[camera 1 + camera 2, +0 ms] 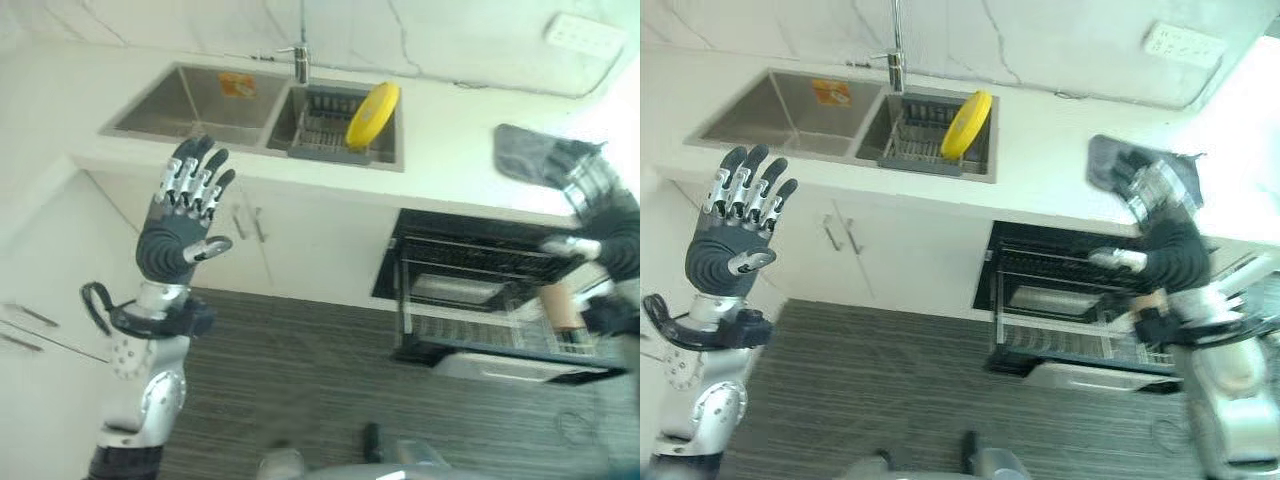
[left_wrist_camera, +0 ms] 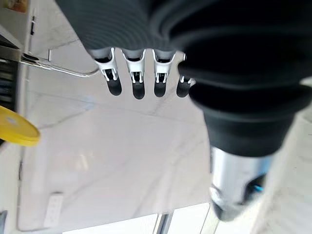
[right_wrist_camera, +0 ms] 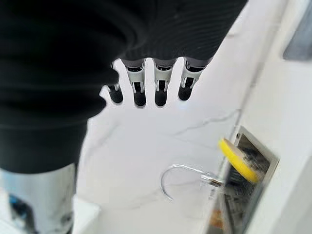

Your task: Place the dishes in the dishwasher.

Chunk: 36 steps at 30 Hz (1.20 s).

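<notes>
A yellow plate point(image 1: 373, 115) stands on edge in the wire rack point(image 1: 325, 135) inside the right basin of the steel sink point(image 1: 190, 100). It also shows past the fingers in the left wrist view point(image 2: 17, 127) and the right wrist view point(image 3: 239, 161). The dishwasher point(image 1: 480, 290) under the counter is open, its lower rack point(image 1: 1060, 340) pulled out over the floor. My left hand point(image 1: 185, 220) is raised in front of the cabinets, fingers point(image 2: 138, 83) straight, holding nothing. My right hand point(image 1: 1160, 230) is raised above the dishwasher, fingers point(image 3: 146, 87) straight and empty.
A tap point(image 1: 300, 62) rises behind the sink. A flat grey thing point(image 1: 1108, 160) lies on the white counter point(image 1: 450, 140) behind my right hand. White cabinet doors with handles point(image 1: 250, 220) stand left of the dishwasher. Dark striped floor point(image 1: 300, 380) lies below.
</notes>
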Tool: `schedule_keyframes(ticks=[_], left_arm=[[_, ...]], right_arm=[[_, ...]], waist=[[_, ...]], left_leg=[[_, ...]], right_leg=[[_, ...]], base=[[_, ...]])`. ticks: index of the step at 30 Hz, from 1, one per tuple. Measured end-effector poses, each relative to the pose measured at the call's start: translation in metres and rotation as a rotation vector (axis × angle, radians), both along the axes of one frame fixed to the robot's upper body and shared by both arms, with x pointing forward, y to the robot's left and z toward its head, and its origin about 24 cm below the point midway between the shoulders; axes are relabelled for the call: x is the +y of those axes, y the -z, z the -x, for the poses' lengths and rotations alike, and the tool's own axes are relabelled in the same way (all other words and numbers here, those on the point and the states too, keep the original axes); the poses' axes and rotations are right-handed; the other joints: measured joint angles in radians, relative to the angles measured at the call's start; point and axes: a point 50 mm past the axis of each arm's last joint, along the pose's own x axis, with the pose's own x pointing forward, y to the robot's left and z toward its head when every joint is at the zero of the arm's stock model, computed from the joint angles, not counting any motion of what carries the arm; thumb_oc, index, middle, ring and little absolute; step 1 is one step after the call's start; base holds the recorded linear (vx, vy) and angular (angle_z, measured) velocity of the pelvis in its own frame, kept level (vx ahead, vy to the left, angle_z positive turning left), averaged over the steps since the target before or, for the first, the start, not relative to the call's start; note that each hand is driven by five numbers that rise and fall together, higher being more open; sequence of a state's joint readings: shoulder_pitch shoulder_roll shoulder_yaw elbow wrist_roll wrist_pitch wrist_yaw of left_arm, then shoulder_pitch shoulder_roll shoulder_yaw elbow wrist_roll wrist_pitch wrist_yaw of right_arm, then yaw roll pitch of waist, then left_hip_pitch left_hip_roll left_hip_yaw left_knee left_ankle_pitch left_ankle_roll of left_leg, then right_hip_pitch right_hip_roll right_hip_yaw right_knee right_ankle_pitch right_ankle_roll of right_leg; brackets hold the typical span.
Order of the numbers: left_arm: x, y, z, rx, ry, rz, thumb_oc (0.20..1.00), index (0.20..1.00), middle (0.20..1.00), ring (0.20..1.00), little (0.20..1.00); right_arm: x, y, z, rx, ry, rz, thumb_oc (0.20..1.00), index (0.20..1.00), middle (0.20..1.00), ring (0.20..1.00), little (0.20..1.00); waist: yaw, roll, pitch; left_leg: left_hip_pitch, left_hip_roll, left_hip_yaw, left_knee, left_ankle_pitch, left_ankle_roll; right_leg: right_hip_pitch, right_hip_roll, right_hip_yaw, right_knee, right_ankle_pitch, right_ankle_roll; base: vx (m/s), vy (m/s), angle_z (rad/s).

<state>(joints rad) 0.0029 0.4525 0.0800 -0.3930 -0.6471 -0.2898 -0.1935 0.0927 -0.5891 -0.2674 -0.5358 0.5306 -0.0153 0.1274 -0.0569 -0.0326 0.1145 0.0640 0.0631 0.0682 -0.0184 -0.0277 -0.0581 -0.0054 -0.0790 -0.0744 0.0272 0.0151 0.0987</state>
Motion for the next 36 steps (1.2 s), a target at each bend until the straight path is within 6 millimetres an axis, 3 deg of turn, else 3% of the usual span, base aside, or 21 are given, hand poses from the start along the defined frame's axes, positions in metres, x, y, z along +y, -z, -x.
schedule_keyframes(ticks=[3,8,9,10,12,13,14,15,17,18,20,24,25,29,32,33,36], left_arm=[[-0.001,-0.010,-0.002,-0.043,0.004,-0.012,1.000,1.000,1.000,1.000,1.000],[0.001,-0.010,-0.002,-0.040,-0.003,-0.013,1.000,1.000,1.000,1.000,1.000],[0.000,-0.011,-0.003,-0.045,0.001,-0.002,1.000,1.000,1.000,1.000,1.000],[-0.003,-0.012,-0.004,-0.053,0.008,0.016,1.000,1.000,1.000,1.000,1.000],[-0.006,-0.013,-0.004,-0.057,0.021,0.025,1.000,1.000,1.000,1.000,1.000],[-0.006,-0.012,-0.004,-0.052,0.027,0.018,1.000,1.000,1.000,1.000,1.000],[-0.008,-0.014,-0.002,-0.065,0.038,0.012,1.000,1.000,1.000,1.000,1.000],[-0.009,-0.014,-0.001,-0.068,0.045,0.009,1.000,1.000,1.000,1.000,1.000],[-0.007,-0.012,-0.001,-0.059,0.039,0.009,1.000,1.000,1.000,1.000,1.000],[-0.007,-0.012,-0.001,-0.057,0.039,0.010,1.000,1.000,1.000,1.000,1.000],[-0.008,-0.012,-0.001,-0.062,0.041,0.020,1.000,1.000,1.000,1.000,1.000],[-0.007,-0.012,-0.003,-0.034,0.043,0.012,1.000,1.000,1.000,1.000,1.000],[-0.008,-0.011,-0.004,-0.016,0.046,0.006,1.000,1.000,1.000,1.000,1.000],[-0.004,-0.009,-0.003,0.014,0.043,-0.035,1.000,1.000,1.000,1.000,1.000],[-0.001,-0.009,-0.002,0.027,0.034,-0.068,1.000,1.000,1.000,1.000,1.000],[-0.001,-0.009,-0.003,0.025,0.033,-0.066,1.000,1.000,1.000,1.000,1.000],[-0.004,-0.006,-0.002,0.022,0.046,0.005,1.000,1.000,1.000,1.000,1.000]], right_arm=[[0.005,0.002,-0.002,0.003,-0.008,-0.008,1.000,1.000,1.000,1.000,1.000],[-0.001,0.002,-0.002,0.017,0.015,0.013,1.000,1.000,1.000,1.000,1.000],[-0.004,0.002,-0.002,0.018,0.031,0.014,1.000,1.000,1.000,1.000,1.000],[-0.006,0.000,-0.001,0.014,0.041,0.019,1.000,1.000,1.000,1.000,1.000],[-0.008,-0.009,-0.002,-0.022,0.056,0.044,1.000,1.000,1.000,1.000,1.000],[-0.007,-0.012,-0.003,-0.031,0.054,0.043,1.000,1.000,1.000,1.000,1.000],[-0.005,-0.015,-0.005,-0.042,0.048,0.041,1.000,1.000,1.000,1.000,1.000],[-0.004,-0.015,-0.007,-0.039,0.047,0.040,1.000,1.000,1.000,1.000,1.000],[-0.007,-0.013,-0.008,-0.025,0.055,0.044,1.000,1.000,1.000,1.000,1.000],[-0.007,-0.013,-0.008,-0.023,0.055,0.047,1.000,1.000,1.000,1.000,1.000],[-0.012,-0.019,-0.004,-0.017,0.071,0.106,1.000,1.000,1.000,1.000,1.000],[-0.010,-0.006,0.002,0.009,0.078,0.026,1.000,1.000,1.000,1.000,1.000],[-0.007,-0.006,0.003,0.000,0.068,0.014,1.000,1.000,1.000,1.000,1.000],[0.004,0.004,-0.001,0.043,0.005,0.008,1.000,1.000,1.000,1.000,1.000],[0.002,0.006,-0.002,0.058,-0.006,0.030,1.000,1.000,1.000,1.000,1.000],[-0.001,0.007,-0.004,0.062,0.003,0.033,1.000,1.000,1.000,1.000,1.000],[-0.004,0.009,-0.006,0.074,0.020,0.032,1.000,1.000,1.000,1.000,1.000]], waist=[[-0.006,-0.001,-0.010],[-0.015,0.037,-0.033],[-0.025,0.033,-0.032],[-0.042,0.006,-0.032],[-0.024,-0.025,-0.023],[-0.022,-0.030,-0.023],[-0.031,-0.024,-0.023],[-0.035,-0.018,-0.024],[-0.046,0.015,-0.024],[-0.046,0.036,-0.022],[-0.070,0.115,-0.020],[-0.063,0.020,-0.006],[-0.060,0.008,-0.005],[-0.028,-0.006,-0.002],[-0.029,-0.033,-0.019],[-0.028,-0.041,-0.025],[-0.019,0.003,-0.022]], left_leg=[[0.009,-0.048,0.001,-0.018,0.010,0.013],[0.038,-0.036,0.014,-0.065,0.033,0.014],[-0.008,-0.034,0.032,0.007,0.035,-0.009],[-0.111,-0.035,0.086,0.156,0.044,-0.032],[-0.206,0.000,0.154,0.300,0.066,-0.089],[-0.203,0.046,0.189,0.315,0.007,-0.058],[-0.174,0.099,0.217,0.231,-0.010,-0.042],[-0.145,0.115,0.215,0.141,-0.006,-0.046],[-0.026,0.107,0.162,-0.074,0.000,-0.050],[0.016,0.090,0.154,-0.076,0.005,-0.041],[0.070,0.079,0.173,-0.076,0.000,-0.031],[0.059,-0.013,0.164,-0.070,0.004,0.019],[0.063,-0.030,0.166,-0.070,0.001,0.033],[0.074,-0.044,0.219,-0.070,-0.005,0.066],[0.079,-0.049,0.224,-0.070,-0.013,0.060],[0.079,-0.044,0.221,-0.070,-0.011,0.054],[0.079,-0.020,0.216,-0.069,-0.003,0.041]], right_leg=[[0.054,-0.041,0.002,-0.090,0.024,0.020],[0.076,-0.019,0.005,-0.113,0.022,0.023],[0.063,-0.017,0.003,-0.093,0.011,0.007],[0.034,-0.020,0.010,-0.056,-0.019,-0.020],[0.034,-0.043,-0.007,-0.062,0.005,-0.055],[0.056,-0.035,-0.038,-0.100,0.016,-0.063],[0.054,-0.025,-0.050,-0.115,0.008,-0.068],[0.051,-0.021,-0.048,-0.119,0.015,-0.058],[0.033,-0.010,-0.028,-0.113,0.037,-0.038],[0.030,-0.004,-0.012,-0.113,0.045,-0.040],[0.026,0.031,-0.020,-0.113,0.064,-0.034],[0.000,-0.058,-0.021,-0.092,0.081,0.014],[-0.009,-0.073,-0.024,-0.072,0.082,0.019],[-0.099,-0.081,-0.095,0.072,0.081,0.037],[-0.040,-0.051,-0.091,-0.044,0.081,0.029],[-0.003,-0.036,-0.075,-0.117,0.104,0.011],[0.000,-0.008,-0.076,-0.115,0.105,-0.004]], base=[[0.02,-0.069,0.10],[0.00,-0.103,-0.01],[-0.06,-0.077,0.50],[-0.03,0.059,0.78],[0.03,0.213,0.50],[0.07,0.293,0.17],[0.11,0.383,0.27],[0.13,0.418,0.13],[0.12,0.419,-0.20],[0.11,0.375,-0.45],[0.10,0.344,-0.22],[0.10,0.296,0.02],[0.06,0.212,-0.06],[0.05,0.077,-0.30],[0.06,-0.086,-0.16],[0.06,-0.181,0.01],[0.06,-0.176,0.01]])
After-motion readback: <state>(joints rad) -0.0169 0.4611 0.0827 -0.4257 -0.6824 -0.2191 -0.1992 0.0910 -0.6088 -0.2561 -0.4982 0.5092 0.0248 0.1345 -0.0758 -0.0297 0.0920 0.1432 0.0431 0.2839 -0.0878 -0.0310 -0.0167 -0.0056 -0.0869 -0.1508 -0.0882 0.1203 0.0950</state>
